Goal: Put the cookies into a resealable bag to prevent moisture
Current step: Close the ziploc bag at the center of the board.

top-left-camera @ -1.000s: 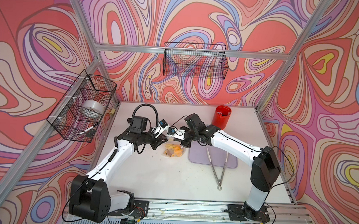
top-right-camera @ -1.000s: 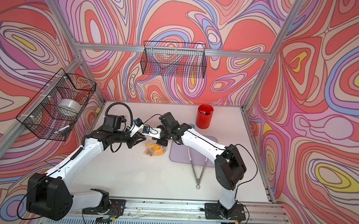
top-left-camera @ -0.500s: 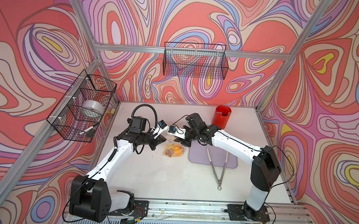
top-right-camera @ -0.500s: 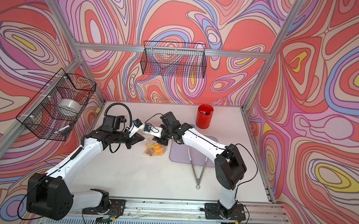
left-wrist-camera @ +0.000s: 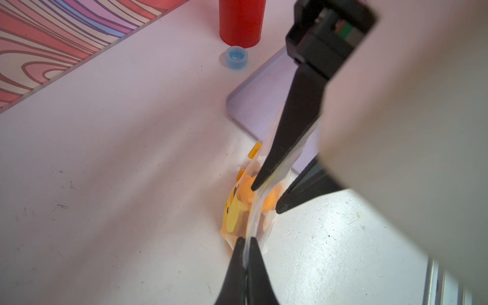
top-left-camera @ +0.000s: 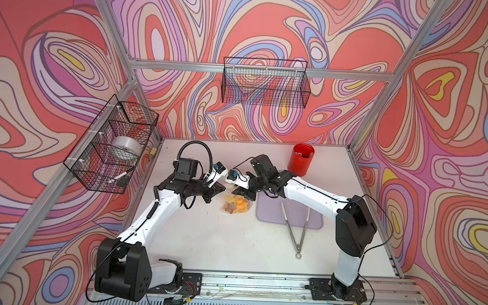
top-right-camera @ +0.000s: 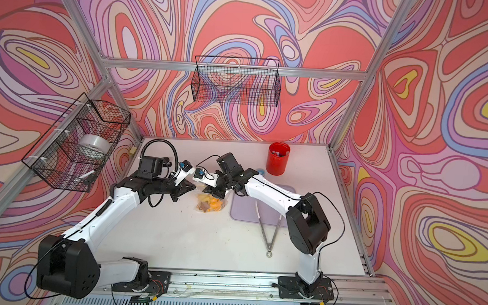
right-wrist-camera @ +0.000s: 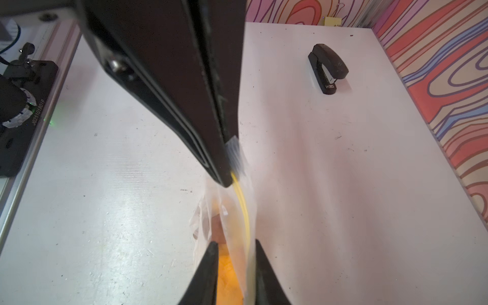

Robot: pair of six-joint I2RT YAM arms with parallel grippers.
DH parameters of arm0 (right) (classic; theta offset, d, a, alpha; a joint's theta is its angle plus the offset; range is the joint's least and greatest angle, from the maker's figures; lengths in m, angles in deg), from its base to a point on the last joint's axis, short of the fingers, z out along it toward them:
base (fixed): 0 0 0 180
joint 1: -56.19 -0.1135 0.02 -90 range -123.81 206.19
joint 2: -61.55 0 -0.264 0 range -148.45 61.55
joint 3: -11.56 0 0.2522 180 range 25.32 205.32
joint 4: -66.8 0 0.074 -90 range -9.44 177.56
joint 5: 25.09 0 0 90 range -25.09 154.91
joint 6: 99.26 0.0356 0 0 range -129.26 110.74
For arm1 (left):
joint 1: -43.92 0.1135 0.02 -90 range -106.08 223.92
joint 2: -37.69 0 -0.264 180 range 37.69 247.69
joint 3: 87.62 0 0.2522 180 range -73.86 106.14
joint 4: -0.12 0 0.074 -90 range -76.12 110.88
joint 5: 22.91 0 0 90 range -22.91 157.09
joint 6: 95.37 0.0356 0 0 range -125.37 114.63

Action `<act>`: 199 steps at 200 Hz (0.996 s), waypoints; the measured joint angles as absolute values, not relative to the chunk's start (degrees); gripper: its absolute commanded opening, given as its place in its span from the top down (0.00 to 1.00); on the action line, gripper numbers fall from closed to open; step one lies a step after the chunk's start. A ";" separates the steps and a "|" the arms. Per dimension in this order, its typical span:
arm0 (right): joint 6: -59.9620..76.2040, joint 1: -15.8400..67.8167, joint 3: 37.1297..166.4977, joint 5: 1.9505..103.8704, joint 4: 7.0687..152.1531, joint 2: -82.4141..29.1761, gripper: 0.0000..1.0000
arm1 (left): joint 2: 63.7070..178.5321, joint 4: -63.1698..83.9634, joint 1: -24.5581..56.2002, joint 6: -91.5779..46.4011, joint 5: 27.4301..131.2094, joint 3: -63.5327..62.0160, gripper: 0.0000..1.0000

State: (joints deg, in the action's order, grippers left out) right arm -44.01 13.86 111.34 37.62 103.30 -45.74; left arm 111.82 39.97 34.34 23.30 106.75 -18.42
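Our right gripper (left-wrist-camera: 264,200) has slackened astride the resealable bag (left-wrist-camera: 257,220); our left gripper (left-wrist-camera: 247,239) pinches it, cookies (top-left-camera: 240,207) inside, sealing unfinished.

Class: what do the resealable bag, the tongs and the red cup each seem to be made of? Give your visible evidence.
The resealable bag: thin clear plastic film, glossy; it crinkles, and the cookies show through.
The tongs: probably steel, bright; grey sheen.
The red cup: slightly shiny, finely ribbed; paper or plastic, cannot tell.
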 measured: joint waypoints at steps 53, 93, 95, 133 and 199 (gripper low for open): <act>-43.63 13.91 111.12 37.47 102.60 -45.74 1.00 | 112.54 39.77 34.58 23.34 107.21 -18.40 1.00; -43.96 13.91 111.12 37.73 102.60 -45.74 0.78 | 112.80 39.79 34.60 23.54 107.21 -18.34 1.00; -43.79 13.91 111.12 37.88 102.60 -45.74 0.80 | 112.85 39.79 34.60 23.47 107.17 -18.34 1.00; -44.38 13.91 111.01 39.02 102.58 -45.72 1.00 | 113.24 39.88 34.64 23.52 107.10 -18.23 1.00; -46.54 13.67 110.90 44.33 103.87 -45.28 1.00 | 113.24 40.82 34.64 24.30 106.66 -18.23 1.00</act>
State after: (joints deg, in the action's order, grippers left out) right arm -46.54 13.67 110.90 44.33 103.87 -45.28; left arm 113.24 40.82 34.64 24.30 106.66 -18.23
